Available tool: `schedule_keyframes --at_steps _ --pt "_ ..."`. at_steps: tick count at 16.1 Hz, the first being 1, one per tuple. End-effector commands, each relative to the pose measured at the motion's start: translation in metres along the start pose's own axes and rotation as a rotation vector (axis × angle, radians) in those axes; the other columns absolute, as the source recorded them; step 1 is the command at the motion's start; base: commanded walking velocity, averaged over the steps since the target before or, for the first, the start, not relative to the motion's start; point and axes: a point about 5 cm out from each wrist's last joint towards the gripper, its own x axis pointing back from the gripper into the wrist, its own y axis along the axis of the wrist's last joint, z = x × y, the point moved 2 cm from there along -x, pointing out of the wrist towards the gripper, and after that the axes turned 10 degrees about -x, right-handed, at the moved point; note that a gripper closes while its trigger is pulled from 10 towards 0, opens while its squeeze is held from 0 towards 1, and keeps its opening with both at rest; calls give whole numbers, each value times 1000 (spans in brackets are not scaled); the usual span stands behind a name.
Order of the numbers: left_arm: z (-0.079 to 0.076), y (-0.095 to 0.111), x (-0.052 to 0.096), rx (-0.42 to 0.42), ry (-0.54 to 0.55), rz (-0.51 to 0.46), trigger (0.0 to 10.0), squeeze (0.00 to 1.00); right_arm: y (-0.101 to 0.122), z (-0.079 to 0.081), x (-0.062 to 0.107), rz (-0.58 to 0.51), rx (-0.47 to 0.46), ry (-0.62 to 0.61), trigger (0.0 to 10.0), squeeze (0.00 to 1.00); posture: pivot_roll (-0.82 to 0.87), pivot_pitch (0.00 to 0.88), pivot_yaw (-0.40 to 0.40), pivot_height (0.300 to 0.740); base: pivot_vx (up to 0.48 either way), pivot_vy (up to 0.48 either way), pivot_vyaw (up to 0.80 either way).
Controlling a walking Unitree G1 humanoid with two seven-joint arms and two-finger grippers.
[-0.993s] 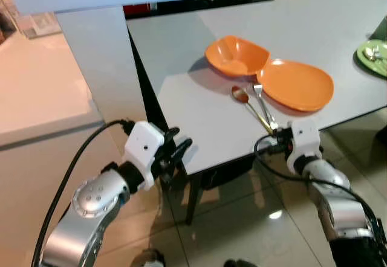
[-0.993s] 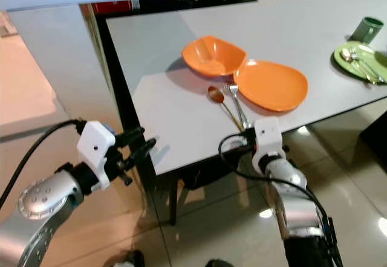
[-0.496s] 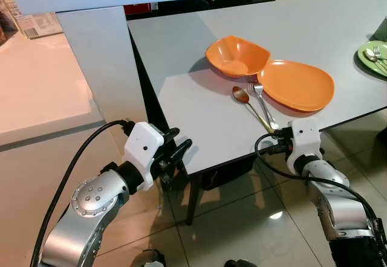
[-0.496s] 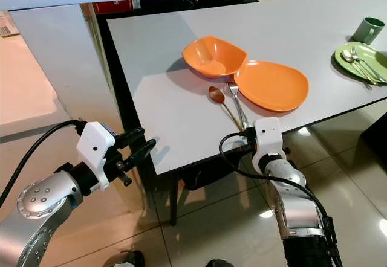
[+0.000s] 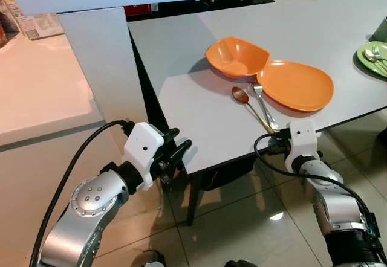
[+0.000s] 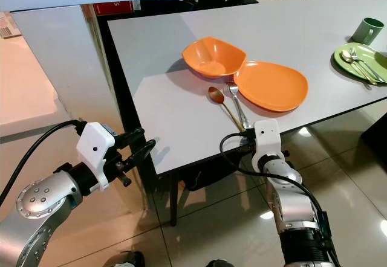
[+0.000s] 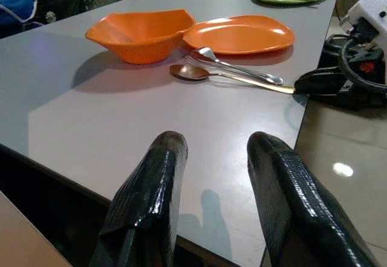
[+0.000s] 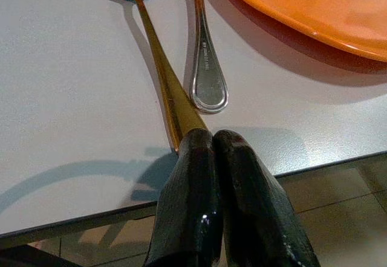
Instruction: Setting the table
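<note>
One orange bowl (image 6: 213, 56), one orange plate (image 6: 271, 86), one green plate (image 6: 358, 60), one mug (image 6: 368, 30).

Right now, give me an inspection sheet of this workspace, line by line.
Surface: grey table, matt, bare toward its near-left corner.
Job's things: orange bowl touching the orange plate; copper spoon and silver fork lie side by side before them, handles toward the table edge.
Clutter: green plate with cutlery on it and a green mug, far right.
Grippers: right gripper shut at the spoon handle's end, at the table edge; left gripper open, holding nothing, off the near-left corner.
Cables: black cable looped at each wrist.
Surroundings: glossy tiled floor; pale counter on the left.
</note>
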Motion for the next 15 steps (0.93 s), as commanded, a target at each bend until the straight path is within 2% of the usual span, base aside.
schedule_keyframes --at_steps 1,7,15 --pt "-1 1 2 -6 -14 -1 10000 0 1 -3 -2 -7 -6 -10 0 0 79 75 4 740 0 0 0" --pt "-2 1 4 -11 -31 4 10000 0 -4 2 -13 15 -7 15 0 0 90 69 10 740 0 0 0" --pt "1 1 5 -24 -30 6 10000 0 9 26 -22 -33 -17 79 0 0 97 50 5 740 0 0 0"
